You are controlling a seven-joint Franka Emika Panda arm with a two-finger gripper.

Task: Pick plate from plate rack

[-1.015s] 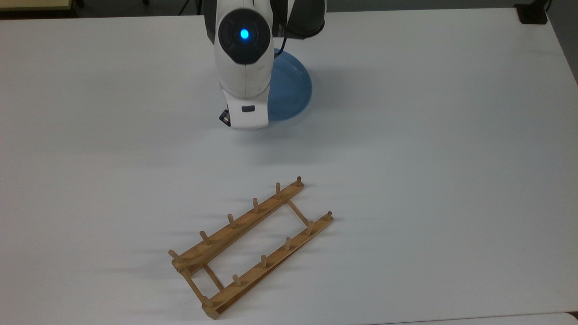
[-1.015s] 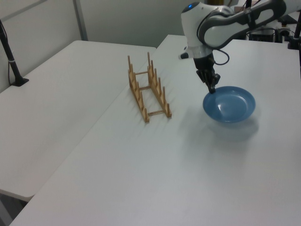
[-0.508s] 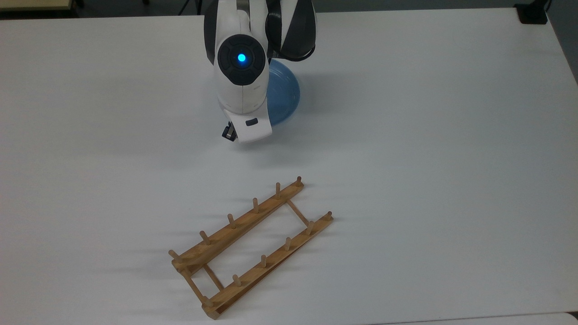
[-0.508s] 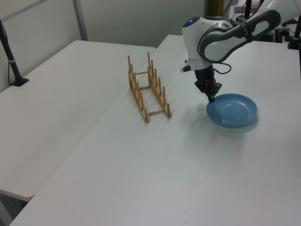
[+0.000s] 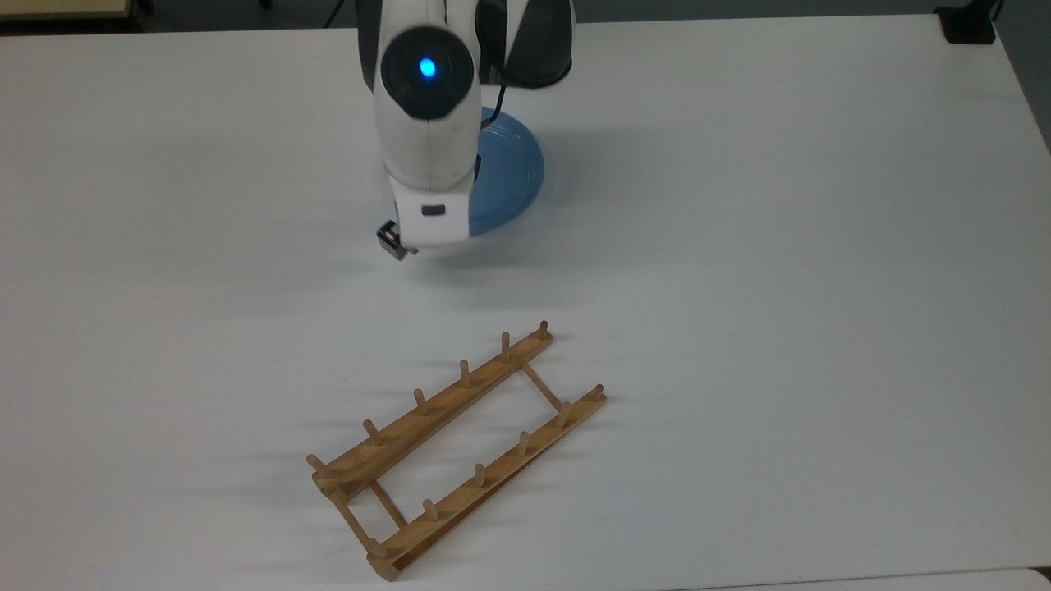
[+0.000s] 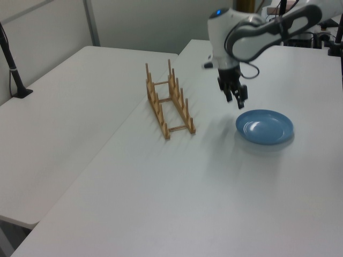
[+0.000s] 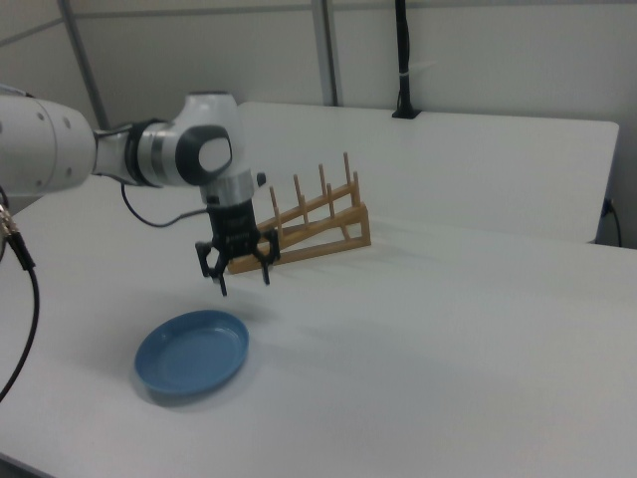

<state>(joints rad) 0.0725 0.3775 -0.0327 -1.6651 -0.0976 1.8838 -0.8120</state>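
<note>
The light-blue plate [image 5: 511, 174] lies flat on the white table, well apart from the plate rack; it also shows as plate [image 6: 265, 127] and plate [image 7: 192, 354]. The wooden plate rack [image 5: 443, 402] stands with nothing between its pegs, seen too as rack [image 6: 158, 110] and rack [image 7: 309, 234]. My gripper [image 6: 239, 100] hangs open in the air just above the plate's rim on the rack side, holding nothing. In the right view the gripper [image 7: 244, 282] shows both fingers spread apart. In the top view my arm's wrist [image 5: 427, 139] covers part of the plate.
A second white table [image 6: 64, 107] adjoins on the left view's left, with a black clamped post [image 6: 13, 69] on it. The same post [image 7: 403, 60] stands behind the rack in the right view. A black cable [image 7: 20, 299] hangs near the arm.
A few seconds ago the gripper held the tilted plate by its rim. It lowered the plate flat onto the table, let go, and has risen above it with its fingers apart.
</note>
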